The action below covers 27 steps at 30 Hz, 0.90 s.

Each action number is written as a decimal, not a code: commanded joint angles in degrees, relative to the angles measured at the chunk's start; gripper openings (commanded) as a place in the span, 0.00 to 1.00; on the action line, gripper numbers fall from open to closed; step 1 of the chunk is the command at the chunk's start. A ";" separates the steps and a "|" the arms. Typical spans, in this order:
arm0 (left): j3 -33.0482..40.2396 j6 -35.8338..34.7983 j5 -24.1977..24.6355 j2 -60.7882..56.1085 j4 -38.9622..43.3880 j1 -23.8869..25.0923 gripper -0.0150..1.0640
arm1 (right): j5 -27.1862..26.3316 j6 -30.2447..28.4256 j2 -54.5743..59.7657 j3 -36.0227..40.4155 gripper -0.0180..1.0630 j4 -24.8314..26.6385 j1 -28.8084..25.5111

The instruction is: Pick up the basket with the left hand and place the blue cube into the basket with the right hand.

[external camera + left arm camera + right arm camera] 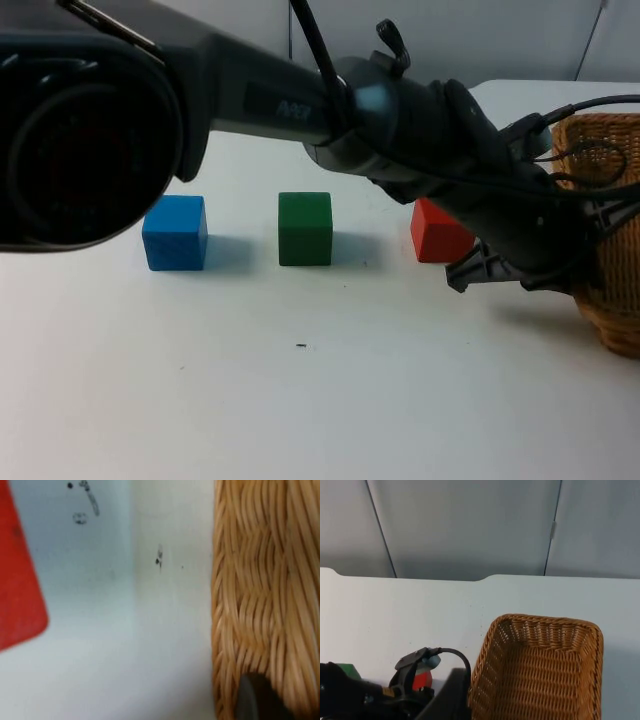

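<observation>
The blue cube (175, 233) sits on the white table at the left, with nothing touching it. A woven wicker basket (612, 130) stands at the table's right edge. My left arm reaches across the table from the upper left, and the left gripper (592, 250) is at the basket's left wall. The left wrist view looks straight onto that wicker wall (250, 580) from very close. The basket (540, 622) appears in the right wrist view from a distance, upright and empty, with my left arm beside it.
A green cube (305, 228) stands in the middle of the row. A red cube (437, 232) sits just left of the basket, partly behind my left arm, and its edge (20, 590) is close to the left gripper. The grey partition wall (470, 525) closes the far side.
</observation>
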 commanded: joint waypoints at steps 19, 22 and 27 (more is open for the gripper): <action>-0.36 -1.99 3.57 -13.66 5.84 3.15 0.01 | -0.99 -0.23 0.06 -0.38 0.98 0.12 -0.27; 2.40 -2.54 4.99 -16.69 6.85 5.64 0.01 | -0.99 -0.23 0.06 -0.38 0.98 0.12 -0.27; 12.62 -0.31 4.37 -23.87 8.53 10.07 0.01 | -0.99 -0.23 0.06 -0.38 0.98 0.12 -0.27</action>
